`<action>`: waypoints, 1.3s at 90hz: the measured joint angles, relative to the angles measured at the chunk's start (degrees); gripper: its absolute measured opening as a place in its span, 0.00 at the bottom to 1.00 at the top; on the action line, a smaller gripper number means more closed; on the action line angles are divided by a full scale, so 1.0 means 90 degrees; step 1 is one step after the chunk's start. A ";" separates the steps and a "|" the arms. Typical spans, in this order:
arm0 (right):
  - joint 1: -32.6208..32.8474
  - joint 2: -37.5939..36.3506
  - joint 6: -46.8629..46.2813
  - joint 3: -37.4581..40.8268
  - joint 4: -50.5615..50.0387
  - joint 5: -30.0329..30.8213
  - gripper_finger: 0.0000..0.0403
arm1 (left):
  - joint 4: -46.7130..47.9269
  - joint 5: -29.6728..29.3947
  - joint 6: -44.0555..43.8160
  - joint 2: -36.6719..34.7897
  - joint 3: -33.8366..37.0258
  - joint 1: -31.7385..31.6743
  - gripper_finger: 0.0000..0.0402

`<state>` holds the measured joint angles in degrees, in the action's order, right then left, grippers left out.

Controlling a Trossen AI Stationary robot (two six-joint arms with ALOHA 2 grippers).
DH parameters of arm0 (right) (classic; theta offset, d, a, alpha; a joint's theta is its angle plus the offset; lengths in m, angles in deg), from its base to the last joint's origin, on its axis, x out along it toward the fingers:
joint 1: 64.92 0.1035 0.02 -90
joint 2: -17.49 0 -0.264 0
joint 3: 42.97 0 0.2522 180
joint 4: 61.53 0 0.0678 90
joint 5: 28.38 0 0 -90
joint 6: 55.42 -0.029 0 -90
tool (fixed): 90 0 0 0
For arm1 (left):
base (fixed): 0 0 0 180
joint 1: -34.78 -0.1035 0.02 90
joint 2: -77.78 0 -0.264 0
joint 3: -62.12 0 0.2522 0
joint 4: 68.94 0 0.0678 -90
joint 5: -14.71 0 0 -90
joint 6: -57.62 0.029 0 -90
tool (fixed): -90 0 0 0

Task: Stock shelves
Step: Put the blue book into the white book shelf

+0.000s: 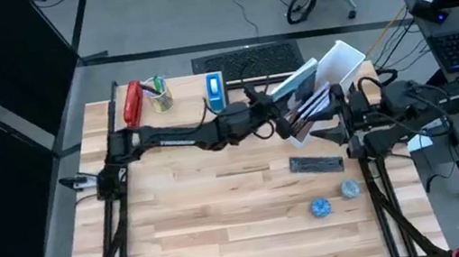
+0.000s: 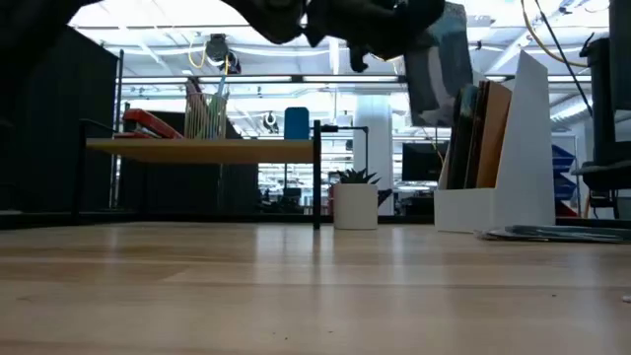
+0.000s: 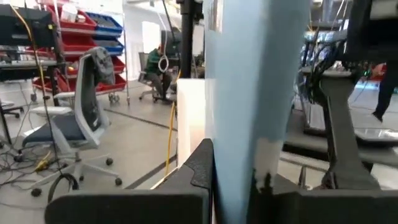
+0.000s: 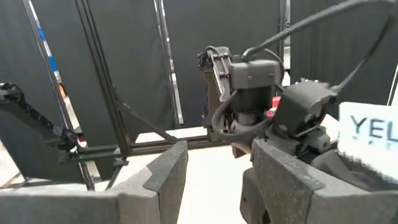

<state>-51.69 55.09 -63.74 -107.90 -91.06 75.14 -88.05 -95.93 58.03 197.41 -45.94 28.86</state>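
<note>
High view puts the left gripper at the far right, pinching a pale blue book over the white file holder. The shelf sits along the table's far edge. Right gripper waits spread beside the holder. The book could catch on folders already inside and tip the holder. How deep it sits is hidden by the arm.

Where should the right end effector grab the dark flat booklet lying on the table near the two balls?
Grip the dark flat booklet across one long edge, coming straight down. It lies flat on the table with its long axis left to right, so likely only an edge gives the fingers purchase. The right end effector waits open nearby; the left end effector is occupied holding the light blue folder.
</note>
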 joint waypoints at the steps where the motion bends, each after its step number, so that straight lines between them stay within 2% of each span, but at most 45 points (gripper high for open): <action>1: 0.0000 0.0009 0.0000 -0.0001 0.0000 0.0000 0.41 | -0.0001 0.0001 0.0001 0.0037 -0.0046 -0.0006 0.01; 33: 0.0000 0.0107 0.0000 0.0001 -0.0005 -0.0002 0.41 | -0.0111 0.0194 0.0005 0.1137 -0.1227 -0.0059 0.03; 49: 0.0000 0.0114 0.0000 0.0001 -0.0005 -0.0002 0.41 | -0.0701 0.0192 -0.0040 0.1484 -0.1241 -0.0116 0.03; 63: 0.0000 0.0114 0.0000 0.0001 -0.0002 -0.0002 0.41 | -0.1034 0.0349 -0.0556 0.1768 -0.1244 -0.0205 0.03; 88: 0.0000 0.0114 0.0000 0.0001 -0.0002 -0.0001 0.41 | -0.0723 0.0381 -0.0419 0.1908 -0.1246 -0.0212 0.03; 117: 0.0000 0.0117 0.0067 0.0001 -0.0005 -0.0001 0.41 | -0.0600 0.0263 -0.0503 0.2443 -0.1249 -0.0192 0.03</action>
<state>-51.69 56.15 -63.13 -107.89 -91.11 75.13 -93.45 -93.56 53.50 219.40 -57.18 27.13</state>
